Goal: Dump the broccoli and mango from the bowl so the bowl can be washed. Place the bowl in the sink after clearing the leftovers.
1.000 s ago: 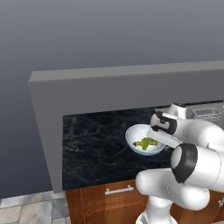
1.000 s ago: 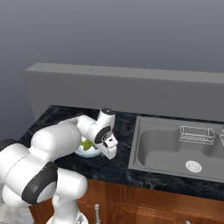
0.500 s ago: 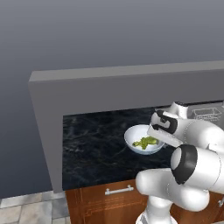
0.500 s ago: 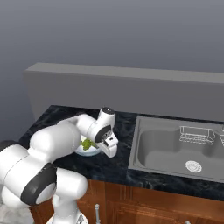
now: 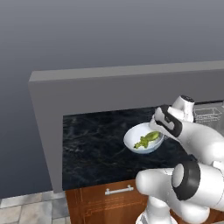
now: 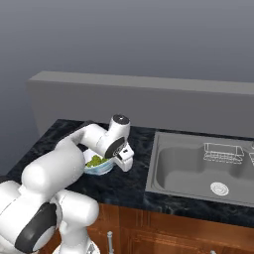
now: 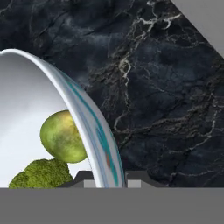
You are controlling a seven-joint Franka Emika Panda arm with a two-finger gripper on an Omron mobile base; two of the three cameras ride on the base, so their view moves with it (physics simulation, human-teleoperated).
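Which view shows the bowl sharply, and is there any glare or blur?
Hand view: bowl rim crisp, mango and broccoli clear, no glare. Left base view: bowl small, contents a soft green smudge. Right base view: bowl mostly hidden behind the arm, counter evenly lit.

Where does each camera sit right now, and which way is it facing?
Left base view: behind the arm's left, looking down at the counter; arm at lower right, hand at the bowl.
Right base view: behind its right, facing the sink; arm at lower left.
Hand view: along the fingers, bowl rim between them, mango and broccoli inside.
All share the bowl.
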